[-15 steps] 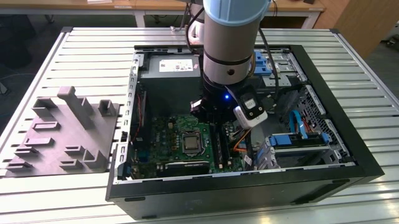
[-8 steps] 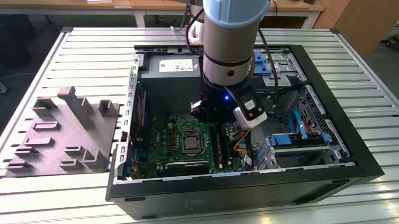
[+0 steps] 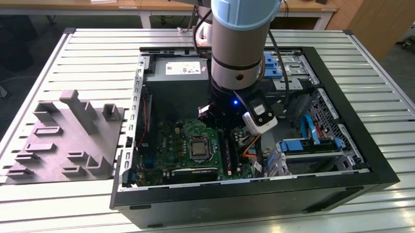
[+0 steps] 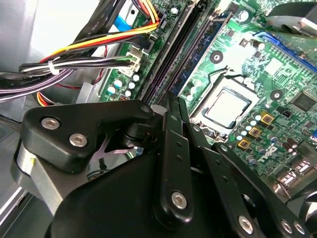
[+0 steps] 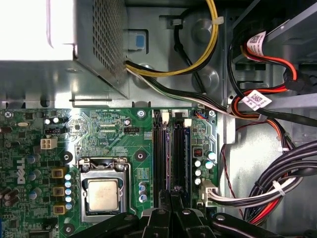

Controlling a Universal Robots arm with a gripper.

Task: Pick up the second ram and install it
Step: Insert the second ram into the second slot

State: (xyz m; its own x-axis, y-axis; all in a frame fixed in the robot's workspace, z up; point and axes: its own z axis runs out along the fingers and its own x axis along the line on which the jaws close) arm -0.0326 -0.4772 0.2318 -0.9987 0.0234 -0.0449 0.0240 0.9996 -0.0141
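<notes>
- While the gripper (image 4: 172, 101) hangs low inside the open computer case (image 3: 259, 199), I read it as closed: its fingers (image 4: 171, 129) are drawn together, with the tips over the near end of the black memory slots (image 5: 171, 153).
- Whether the second ram is pinched between those tips I cannot tell; the linkage hides whatever sits under them.
- To do this step well, I judge the fingertips must stay lined up with the length of one slot. That way a board goes down square, both ends together rather than one corner first.
- Pressing should be straight down toward the motherboard (image 5: 99, 124). Any tilt risks jamming against the white end latches (image 5: 165, 117).
- Close on one side of the gripper lies the processor socket (image 5: 103, 191). Close on the other are small capacitors (image 5: 203, 166) and a cable bundle (image 5: 282, 178).
- Beyond the slots' far end sits the metal power supply box (image 5: 94, 44), so travel along the slots is short.
- Open room is upward only, out of the case and above the bench (image 3: 91, 53).
</notes>
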